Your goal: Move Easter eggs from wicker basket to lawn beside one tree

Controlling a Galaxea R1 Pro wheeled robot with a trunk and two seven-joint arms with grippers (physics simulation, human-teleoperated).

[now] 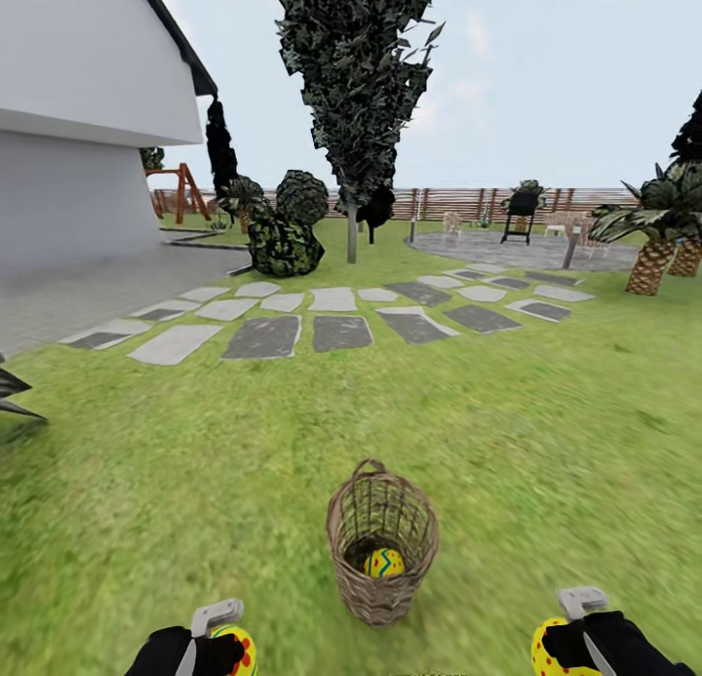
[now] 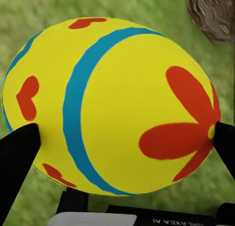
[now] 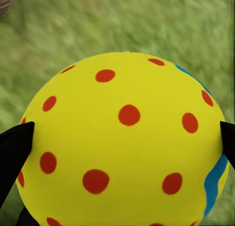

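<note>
The wicker basket (image 1: 380,544) stands upright on the lawn (image 1: 546,442) just ahead of me, with one yellow Easter egg (image 1: 383,563) lying in its bottom. Low on the left, my left gripper (image 1: 213,645) is shut on a second egg (image 2: 112,106) with a blue band and red flower, its black fingers (image 2: 17,160) pressing both sides. On the right, my right gripper (image 1: 573,642) is shut on a red-dotted egg (image 3: 122,143) between its fingers (image 3: 14,147). Both held eggs hang over grass beside the basket (image 2: 213,13). The tree is in view.
Grey stepping stones (image 1: 341,333) cross the grass beyond the basket. A white house wall (image 1: 78,169) rises at left. A slim dark conifer (image 1: 353,120) and bushes (image 1: 285,237) stand behind the path, short palms (image 1: 653,257) at right, a slat fence (image 1: 468,203) at the back.
</note>
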